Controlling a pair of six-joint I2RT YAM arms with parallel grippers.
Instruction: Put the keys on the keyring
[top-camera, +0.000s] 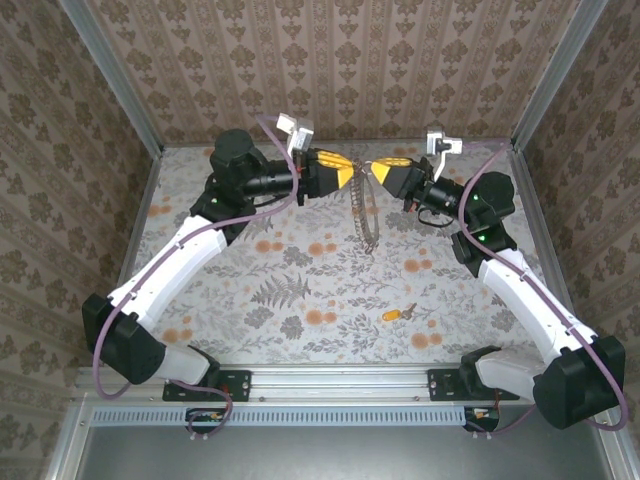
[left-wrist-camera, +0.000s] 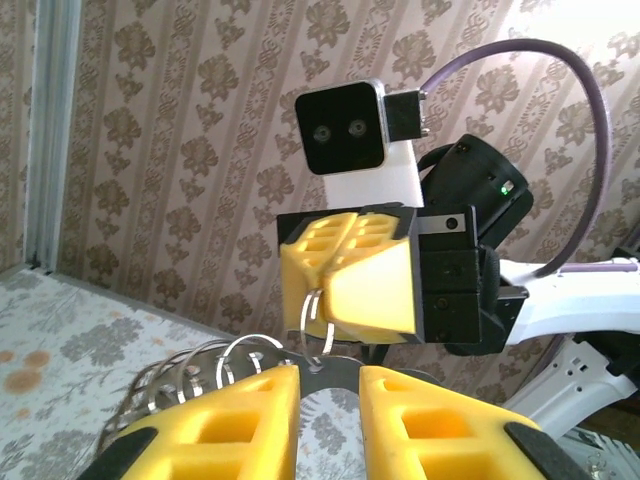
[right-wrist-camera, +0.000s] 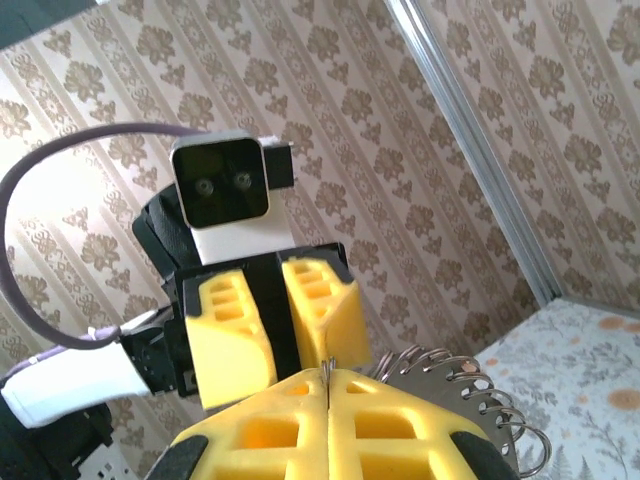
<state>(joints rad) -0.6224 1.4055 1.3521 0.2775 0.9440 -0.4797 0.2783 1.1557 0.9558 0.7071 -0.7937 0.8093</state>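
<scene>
While both arms meet high over table (top-camera: 250, 300), keyring (top-camera: 362, 215) hangs between them, links dangling below. Right gripper (right-wrist-camera: 328, 385) pinched tight on ring wire. Left gripper (left-wrist-camera: 328, 385) jaws narrow, sliver of metal in gap, hold unclear. Key (top-camera: 397, 314) lies on table near right arm, well apart from ring. Risk: if left jaws spread, ring may swing or slip from thin right-hand pinch. Neither gripper free to fetch key.
</scene>
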